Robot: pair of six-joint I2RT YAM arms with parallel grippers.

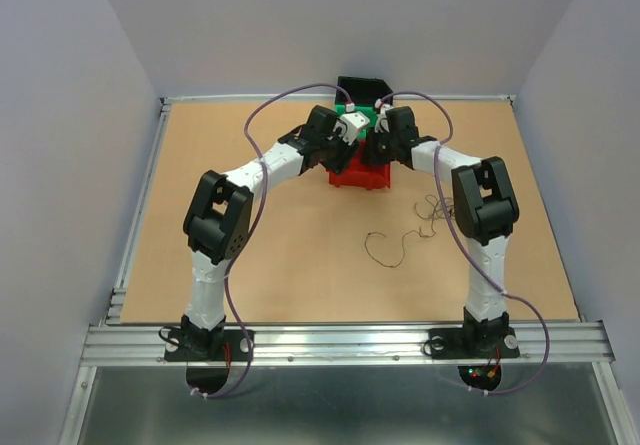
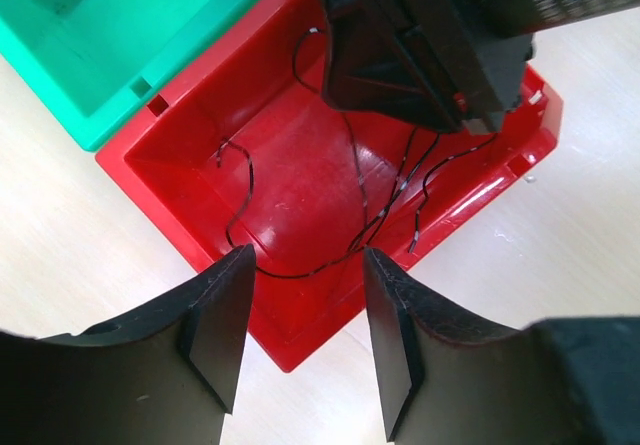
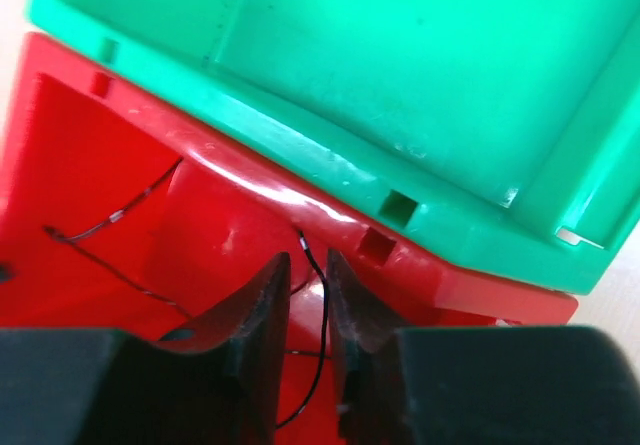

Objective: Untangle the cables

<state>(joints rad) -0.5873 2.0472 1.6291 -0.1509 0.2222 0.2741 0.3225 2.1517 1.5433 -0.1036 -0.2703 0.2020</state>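
A glossy red plastic bin [image 2: 150,170] with a square floor is seen on the wooden table [image 1: 300,265], a thin black cable [image 2: 300,276] looped loosely inside it, and a smooth green bin [image 2: 120,35] abuts it. The left pincer [image 2: 300,335] is held wide apart above the bin. The right pincer [image 3: 308,335] is nearly closed, the wiry cable loose between its fingers.

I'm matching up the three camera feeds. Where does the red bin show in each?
Top external: red bin at upper centre, partly hidden.
Left wrist: red bin fills the middle of the picture.
Right wrist: red bin at left and lower centre.
Shared landmark: the green bin adjoining it, in all three.
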